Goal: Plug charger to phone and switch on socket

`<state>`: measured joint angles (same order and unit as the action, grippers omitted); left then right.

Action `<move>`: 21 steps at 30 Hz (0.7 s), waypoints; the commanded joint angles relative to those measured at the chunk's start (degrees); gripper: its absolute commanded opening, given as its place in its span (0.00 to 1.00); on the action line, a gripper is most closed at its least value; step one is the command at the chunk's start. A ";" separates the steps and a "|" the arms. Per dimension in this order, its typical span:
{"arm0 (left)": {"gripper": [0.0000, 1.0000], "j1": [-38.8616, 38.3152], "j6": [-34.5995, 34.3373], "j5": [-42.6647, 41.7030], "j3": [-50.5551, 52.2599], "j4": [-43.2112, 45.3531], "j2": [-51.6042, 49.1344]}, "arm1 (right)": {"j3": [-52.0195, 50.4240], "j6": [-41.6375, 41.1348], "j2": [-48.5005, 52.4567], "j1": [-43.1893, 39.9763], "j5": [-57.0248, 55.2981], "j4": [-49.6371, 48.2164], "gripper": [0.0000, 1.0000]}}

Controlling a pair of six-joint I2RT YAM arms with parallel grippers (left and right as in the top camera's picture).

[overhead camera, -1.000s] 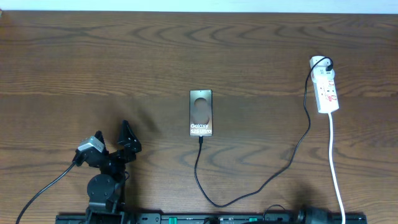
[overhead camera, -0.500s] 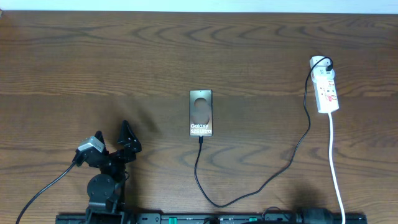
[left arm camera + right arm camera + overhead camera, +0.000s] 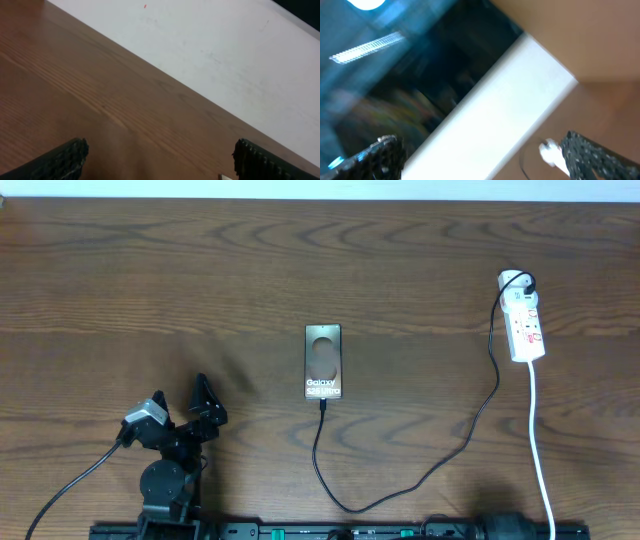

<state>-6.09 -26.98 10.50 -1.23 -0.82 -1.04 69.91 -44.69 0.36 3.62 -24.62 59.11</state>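
Observation:
The phone lies face up mid-table, "Galaxy" lettering toward the near side. The charger is a thin black cable; its tip meets the phone's near short edge, then it loops along the near side and rises to a white plug. That plug sits at the far end of the socket, a white strip at the right. My left gripper stands open over bare wood, left of the phone. My right gripper is open and empty; its blurred view catches the white plug.
The socket's white cord runs down to the table's near edge. A dark part of the right arm shows at the bottom edge. A black rail lines the near side. A white wall borders the table's far edge.
The dark part of the right arm at the bottom edge has shifted slightly. The phone, charger, socket and left arm have not moved.

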 commanded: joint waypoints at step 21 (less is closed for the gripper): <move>0.95 0.28 0.37 0.90 1.01 -2.21 -0.07 | -55.74 -17.44 0.13 0.11 8.72 -33.27 0.99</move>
<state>-6.09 -26.98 10.46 -1.28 -0.91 -1.13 18.74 -60.34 0.75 3.62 -17.80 30.00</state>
